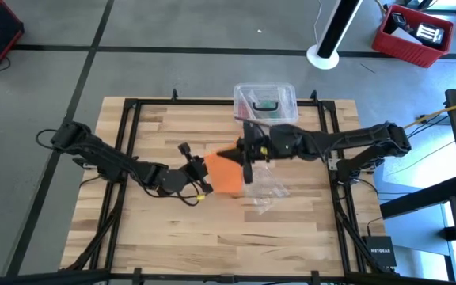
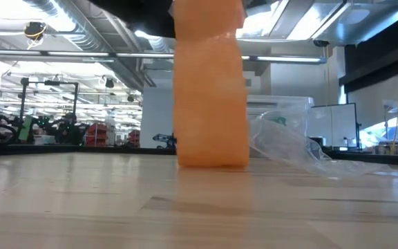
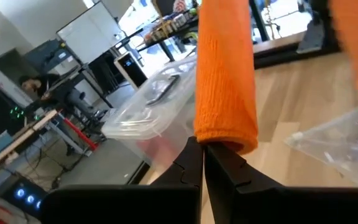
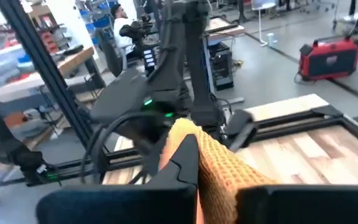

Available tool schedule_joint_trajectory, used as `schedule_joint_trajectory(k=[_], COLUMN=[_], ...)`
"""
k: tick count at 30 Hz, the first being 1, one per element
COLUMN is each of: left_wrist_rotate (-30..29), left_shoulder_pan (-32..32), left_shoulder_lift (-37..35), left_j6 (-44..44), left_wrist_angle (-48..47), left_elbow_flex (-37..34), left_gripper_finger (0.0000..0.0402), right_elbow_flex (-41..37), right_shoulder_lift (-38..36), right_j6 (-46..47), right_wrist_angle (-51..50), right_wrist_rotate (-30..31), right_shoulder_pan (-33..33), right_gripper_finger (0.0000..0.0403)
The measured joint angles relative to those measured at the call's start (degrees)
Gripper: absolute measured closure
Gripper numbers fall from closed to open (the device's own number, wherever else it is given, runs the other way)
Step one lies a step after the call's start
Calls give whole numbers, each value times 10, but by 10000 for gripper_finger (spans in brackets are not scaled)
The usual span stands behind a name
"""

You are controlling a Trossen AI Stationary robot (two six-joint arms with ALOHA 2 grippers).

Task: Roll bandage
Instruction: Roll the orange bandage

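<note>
At table level, the bandage [image 2: 211,90] hangs to the wood, crumpled plastic [image 2: 289,142] beside.

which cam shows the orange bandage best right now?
Low view: the bandage hangs as a broad strip, its bottom edge at the tabletop. High view shows only an orange patch between both tools. Left wrist view shows a folded edge pinched in the left tool; right wrist view shows the weave up close.

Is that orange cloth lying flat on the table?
No, the bandage hangs upright from above, only its lower end touching the wooden table.
</note>
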Motion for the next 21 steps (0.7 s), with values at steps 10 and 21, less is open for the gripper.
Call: schedule_joint_trajectory(k=[10, 21], left_wrist_rotate=[0, 4], left_shoulder_pan=[-20, -28], left_shoulder_lift=[7, 7], left_j6=[41, 31], left_wrist_angle=[-2, -4], left_elbow_flex=[0, 0], left_gripper_finger=[401, 401], right_elbow_flex=[0, 0], right_shoulder_lift=[1, 56], right_j6=[49, 48], right_wrist_angle=[-61, -105], right_wrist_rotate=[-34, -38], right_shoulder_pan=[-96, -104], right_gripper_finger=[398, 336])
